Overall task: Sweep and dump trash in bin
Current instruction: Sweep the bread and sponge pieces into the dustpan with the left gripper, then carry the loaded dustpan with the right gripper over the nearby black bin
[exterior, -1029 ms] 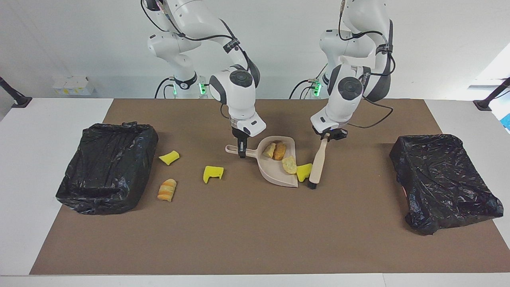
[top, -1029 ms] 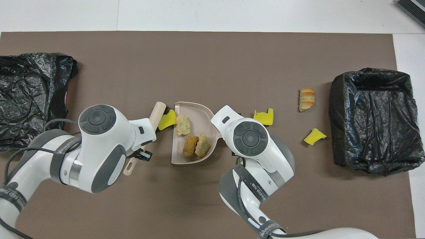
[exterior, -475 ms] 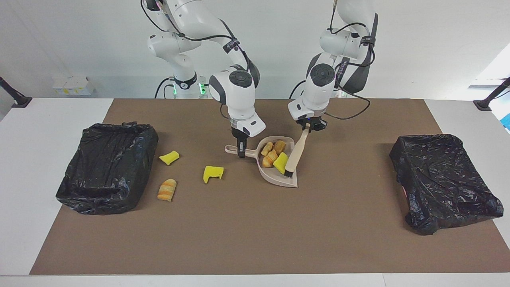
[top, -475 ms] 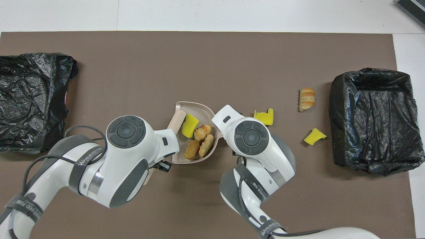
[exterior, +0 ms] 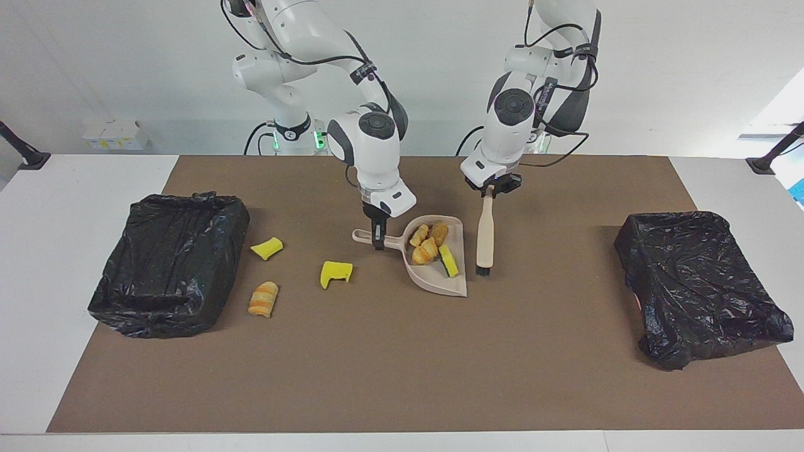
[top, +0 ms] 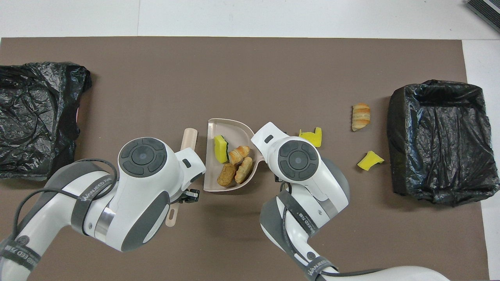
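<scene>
My right gripper is shut on the handle of the beige dustpan, which rests on the brown mat. In the pan lie a green-backed yellow sponge and three tan bread-like lumps. My left gripper is shut on the handle of the beige brush. The brush is held at a slant, its bristles low beside the pan's open edge. More trash lies on the mat toward the right arm's end: two yellow sponge chunks and a striped bread lump.
A black-bagged bin stands at the right arm's end of the mat. Another bin stands at the left arm's end. In the overhead view the right arm's wrist hides the dustpan handle.
The left gripper swept the green-backed sponge into the dustpan with the brush, crowding the lumps toward the handle. It then drew the brush out and raised it beside the pan.
</scene>
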Available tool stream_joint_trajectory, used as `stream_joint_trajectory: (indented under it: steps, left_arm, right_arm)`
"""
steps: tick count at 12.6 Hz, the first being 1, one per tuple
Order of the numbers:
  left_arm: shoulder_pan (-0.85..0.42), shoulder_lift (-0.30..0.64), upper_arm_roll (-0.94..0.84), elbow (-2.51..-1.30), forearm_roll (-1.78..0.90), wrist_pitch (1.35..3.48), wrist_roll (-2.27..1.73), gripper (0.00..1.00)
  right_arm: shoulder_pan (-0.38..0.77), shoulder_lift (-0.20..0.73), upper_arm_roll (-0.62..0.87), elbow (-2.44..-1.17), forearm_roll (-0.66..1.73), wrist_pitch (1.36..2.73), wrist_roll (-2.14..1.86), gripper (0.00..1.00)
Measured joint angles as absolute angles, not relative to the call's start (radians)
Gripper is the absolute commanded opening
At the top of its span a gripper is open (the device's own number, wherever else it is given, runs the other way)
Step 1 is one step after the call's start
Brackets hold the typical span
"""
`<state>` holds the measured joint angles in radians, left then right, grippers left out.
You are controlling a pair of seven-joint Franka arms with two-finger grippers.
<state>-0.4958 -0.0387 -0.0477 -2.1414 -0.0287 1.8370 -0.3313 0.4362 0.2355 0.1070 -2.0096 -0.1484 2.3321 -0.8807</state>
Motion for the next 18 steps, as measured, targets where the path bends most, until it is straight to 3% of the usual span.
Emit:
stream_joint_trajectory:
  steps: [4, 6, 11, 18]
  left_arm:
    - [-0.509, -0.085, -0.049, -2.153, -0.029, 1.750, -0.418, 0.00]
    - [-0.558, -0.136, -0.051, -2.214, -0.029, 1.763, -0.504, 0.00]
    - [-0.744, -0.292, -0.058, -2.445, -0.048, 1.955, -0.752, 0.00]
    - [-0.970, -0.309, -0.060, -2.588, -0.137, 2.157, -0.911, 0.00]
  right_arm:
    - [0.407, 0.235, 0.107, -2.003, -0.148, 2.332, -0.907, 0.00]
    - [0.374, 0.234, 0.105, -1.979, -0.147, 2.307, -0.965, 0.00]
    - [0.254, 0.203, 0.101, -1.784, -0.086, 2.014, -1.221, 0.00]
    - [0.009, 0.195, 0.097, -1.607, -0.024, 1.812, -1.471, 0.00]
